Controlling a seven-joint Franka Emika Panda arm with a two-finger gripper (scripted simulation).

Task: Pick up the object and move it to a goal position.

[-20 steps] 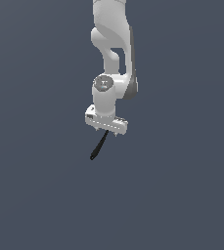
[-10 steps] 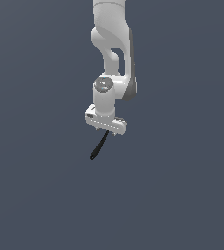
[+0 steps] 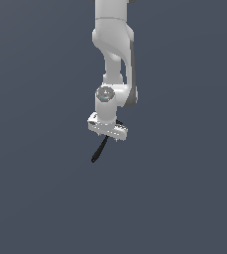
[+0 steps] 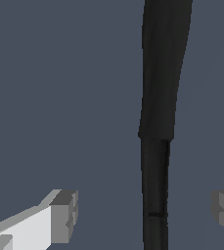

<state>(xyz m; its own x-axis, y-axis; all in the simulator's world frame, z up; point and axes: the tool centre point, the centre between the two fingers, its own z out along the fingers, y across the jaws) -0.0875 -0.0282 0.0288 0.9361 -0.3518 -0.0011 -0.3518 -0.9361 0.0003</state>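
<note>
A slim black object lies on a plain grey surface, its free end pointing toward seven o'clock in the exterior view while its upper end disappears under the robot's white gripper. In the wrist view the object runs as a long dark bar between the two fingers, wider along one stretch and stepping down to a narrower shaft nearer the camera. The fingers stand apart, one on either side of the shaft, with grey surface showing between each pad and the black stick; neither pad touches it.

The gripper hangs directly above the object's upper portion, the white arm rising from it toward twelve o'clock. How far the fingertips sit above the surface cannot be told from either view.

Judged by its look, the stick is light, rigid and smooth-sided, the sort of thin piece that could roll or pivot if pinched off-centre. The straight narrow shaft now lying between the pads seems the sensible place to close on, squarely across its width. The object sits nearer one finger than the other, so the closing pads would likely nudge it sideways first.
</note>
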